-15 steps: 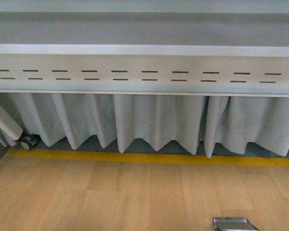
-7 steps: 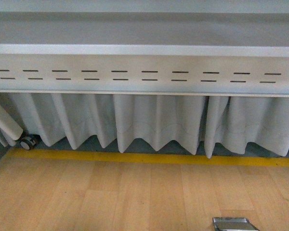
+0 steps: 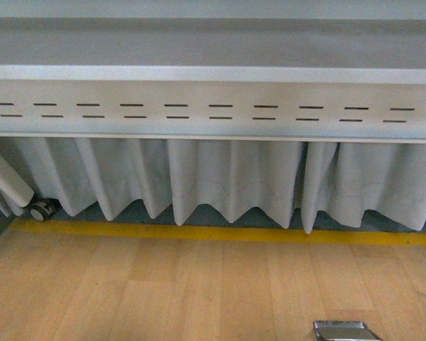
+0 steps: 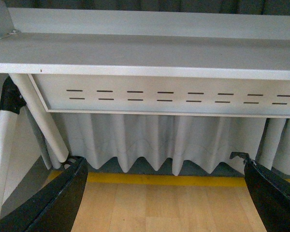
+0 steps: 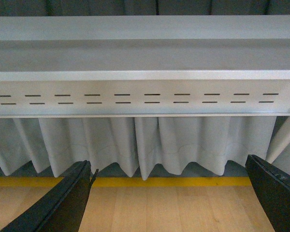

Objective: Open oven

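The oven is nowhere in shot. All three views sit low, and none shows a door, a handle or a knob, so I cannot say where it stands. What fills the front view is the grey surface (image 3: 213, 50) across 12 o'clock, with a slotted panel (image 3: 213, 110) hanging just under its edge. A pleated curtain (image 3: 234, 177) drops below that. Then comes a yellow line (image 3: 220, 233) and the wooden floor (image 3: 163, 291). A caster (image 3: 40, 209) peeks out at 9 o'clock, and a shiny metal piece (image 3: 344, 330) pokes in at 5 o'clock. What that piece is, I cannot tell.

The left hand (image 4: 159, 159) is wide apart and holds nothing, with only curtain and floor showing between its dark fingers (image 4: 58, 203). The right hand (image 5: 168, 162) is the same, spread wide and empty, its fingers (image 5: 63, 203) framing the slotted panel and curtain.

As for handling, my read is that an oven door is rigid and hinged and resists a little before it swings. The place to take it is the handle, squarely in the middle so the door doesn't twist. A small oven could well slide or tip under a hard pull, so a steady draw along the door's arc looks wiser than a yank.

The only container in this task is the oven itself. With it out of sight, whatever is inside stays unknown.
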